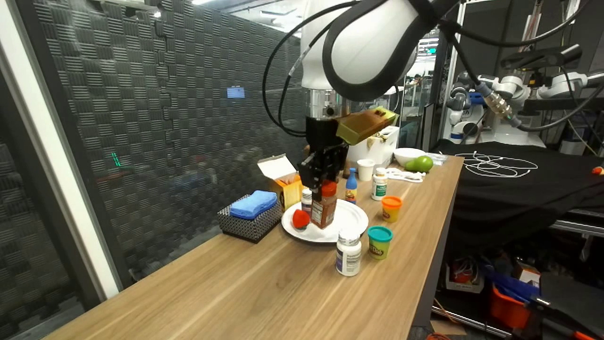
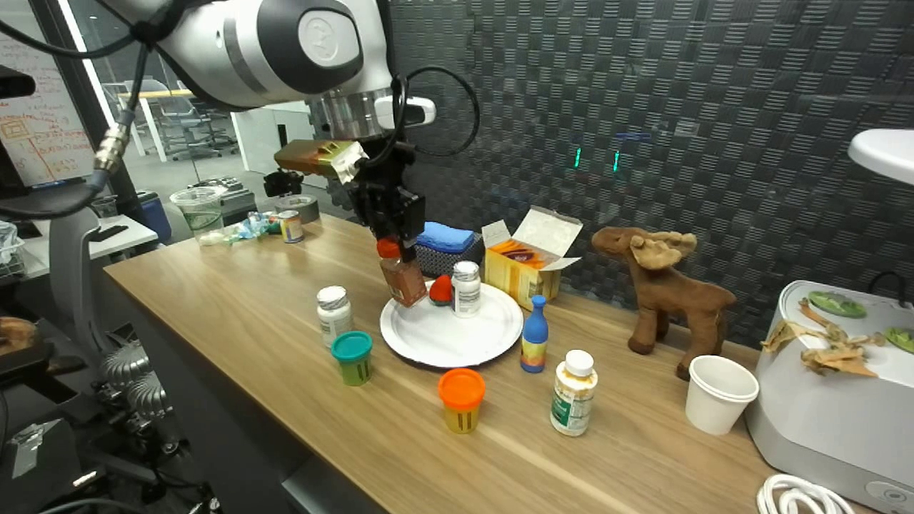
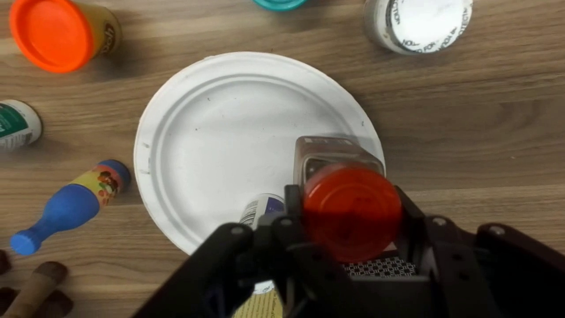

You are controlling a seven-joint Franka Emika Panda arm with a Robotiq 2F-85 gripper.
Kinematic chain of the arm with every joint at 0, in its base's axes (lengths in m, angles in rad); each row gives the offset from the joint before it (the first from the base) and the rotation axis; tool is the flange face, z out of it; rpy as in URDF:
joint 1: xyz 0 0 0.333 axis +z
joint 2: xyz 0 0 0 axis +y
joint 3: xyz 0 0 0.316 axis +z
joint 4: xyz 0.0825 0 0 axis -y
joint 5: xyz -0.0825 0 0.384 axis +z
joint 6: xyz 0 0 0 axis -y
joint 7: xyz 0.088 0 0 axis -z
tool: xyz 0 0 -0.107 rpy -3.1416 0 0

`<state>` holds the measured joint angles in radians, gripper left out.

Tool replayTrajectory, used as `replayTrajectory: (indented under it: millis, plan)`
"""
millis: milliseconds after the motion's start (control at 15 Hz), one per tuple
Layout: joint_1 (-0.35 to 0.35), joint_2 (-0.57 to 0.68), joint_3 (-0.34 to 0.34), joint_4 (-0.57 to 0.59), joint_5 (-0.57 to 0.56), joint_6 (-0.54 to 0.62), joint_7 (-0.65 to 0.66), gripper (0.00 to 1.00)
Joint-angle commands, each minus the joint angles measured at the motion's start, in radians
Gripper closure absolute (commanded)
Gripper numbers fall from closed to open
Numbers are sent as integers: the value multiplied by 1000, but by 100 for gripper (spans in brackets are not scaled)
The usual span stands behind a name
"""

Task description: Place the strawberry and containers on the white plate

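A wooden table (image 1: 236, 293) is bearing the white plate (image 3: 212, 132). The gripper (image 3: 346, 196) is clasping a red-capped jar (image 2: 405, 283) by its top, jaws parted only to its width, and is holding it tilted near the plate's rim, though I cannot tell whether they are touching. On the plate a white bottle (image 2: 466, 291) is standing, the strawberry (image 1: 300, 219) resting near it.

Soft shadows, gripper (image 3: 346, 207) slightly blurry
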<state>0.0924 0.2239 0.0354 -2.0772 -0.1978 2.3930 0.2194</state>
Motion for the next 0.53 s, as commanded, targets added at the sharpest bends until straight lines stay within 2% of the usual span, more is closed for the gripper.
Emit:
replayTrajectory:
  millis: [0, 467]
  plan:
    - [22, 32, -28, 24, -81, 47, 64, 76]
    - [15, 80, -33, 47, -60, 65, 44, 76]
